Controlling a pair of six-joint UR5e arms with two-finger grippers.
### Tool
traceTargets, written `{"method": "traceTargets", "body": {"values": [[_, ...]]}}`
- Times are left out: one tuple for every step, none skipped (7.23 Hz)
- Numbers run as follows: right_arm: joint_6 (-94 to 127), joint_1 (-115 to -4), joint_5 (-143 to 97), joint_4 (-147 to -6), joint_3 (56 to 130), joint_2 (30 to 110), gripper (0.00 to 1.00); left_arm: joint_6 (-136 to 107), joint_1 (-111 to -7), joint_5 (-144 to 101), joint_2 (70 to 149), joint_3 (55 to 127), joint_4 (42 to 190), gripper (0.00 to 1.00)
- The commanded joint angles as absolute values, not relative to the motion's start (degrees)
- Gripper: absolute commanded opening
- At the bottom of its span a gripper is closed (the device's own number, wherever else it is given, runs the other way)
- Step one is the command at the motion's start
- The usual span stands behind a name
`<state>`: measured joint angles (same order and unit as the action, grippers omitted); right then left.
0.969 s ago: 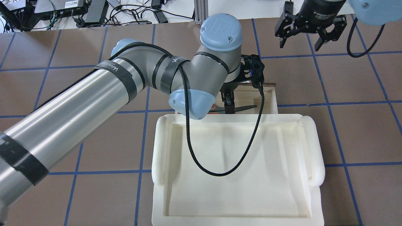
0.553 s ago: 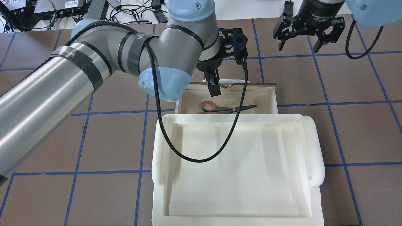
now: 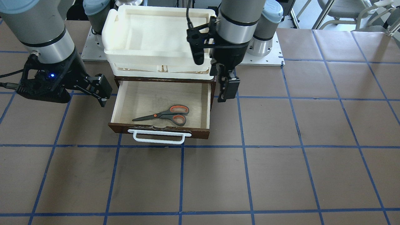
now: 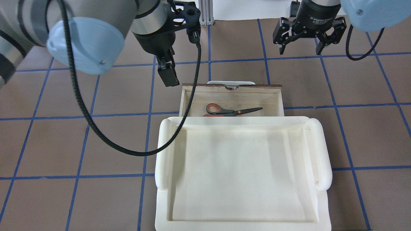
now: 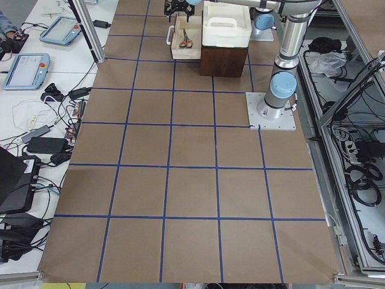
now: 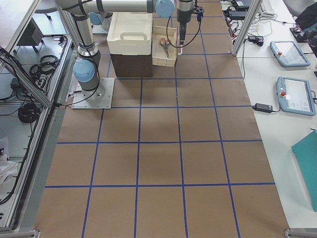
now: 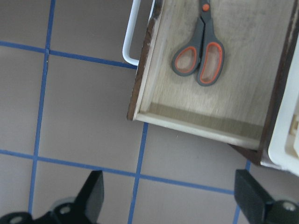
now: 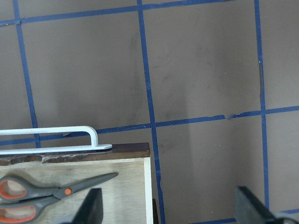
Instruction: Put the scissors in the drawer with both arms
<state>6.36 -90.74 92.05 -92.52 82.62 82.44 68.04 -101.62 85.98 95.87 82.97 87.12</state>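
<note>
Scissors (image 3: pixel 165 116) laid flat inside drawer (image 3: pixel 200 133), which is pulled open beneath white tray (image 4: pixel 162 154). Placing judged done; closing judged left, handle (image 3: pixel 159 137) or front to be pushed inward. Left gripper (image 4: pixel 170 78) held pointing down beside drawer's side, jaws spread, nothing held. Right gripper (image 4: pixel 300 50) held above table off drawer's front corner, jaws spread, empty.

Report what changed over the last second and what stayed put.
The left gripper, a second ago low in the drawer right over the scissors, has lifted out and swung to the robot's left. It is now open and empty beyond the drawer's side wall. The right gripper drifted slightly toward the left arm's side, still open. The scissors lie in the same spot, and the drawer stays pulled out.
</note>
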Motion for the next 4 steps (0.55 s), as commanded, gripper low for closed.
{"method": "traceTargets", "body": {"values": [[6.33,-90.88,91.85,-92.29,82.62,83.14,1.0,77.82,-93.02,85.96,91.69,82.53,96.29,1.0],[6.24,-90.88,91.85,-91.94,82.62,83.41,1.0,83.53,-88.12,85.87,90.63,82.53,96.68,1.0],[6.24,-90.88,91.76,-91.5,82.62,83.5,1.0,83.5,-82.59,82.91,89.14,82.7,99.38,1.0],[6.15,-90.88,91.76,-91.32,82.62,83.5,1.0,77.32,-79.48,81.14,87.21,82.71,99.75,1.0]]}}
